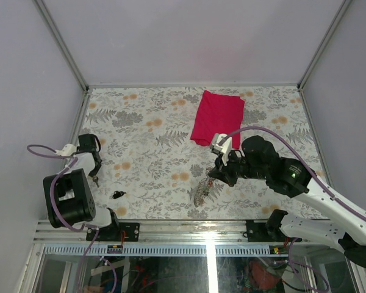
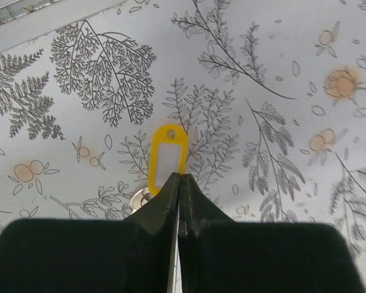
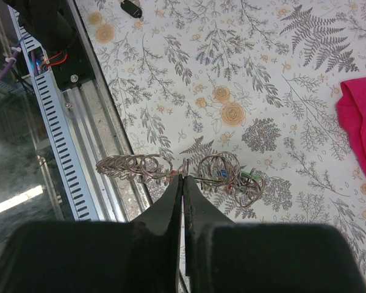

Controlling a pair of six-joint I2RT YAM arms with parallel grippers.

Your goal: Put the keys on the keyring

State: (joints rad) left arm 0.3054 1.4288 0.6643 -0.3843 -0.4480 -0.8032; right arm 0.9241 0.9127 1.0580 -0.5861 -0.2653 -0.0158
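The broad middle of the table lies open to a passing gripper, hemmed by the red cloth at one o'clock, the right gripper with the keyring at its tips near five, a small black key at eight and the left gripper at nine, close to the side wall.

Lighting is bright, even and diffuse from overhead. The desk carries only faint, soft-edged shadows under the arms. The yellow key tag casts a thin soft shadow. The keyring gives small metallic glints. A bright vertical streak of glare crosses the glass panel, and a second patch shows at lower left of the right wrist view. The desk print is sharp. The left gripper and right gripper read as featureless black, slightly soft. Rails bow mildly near the frame edges.
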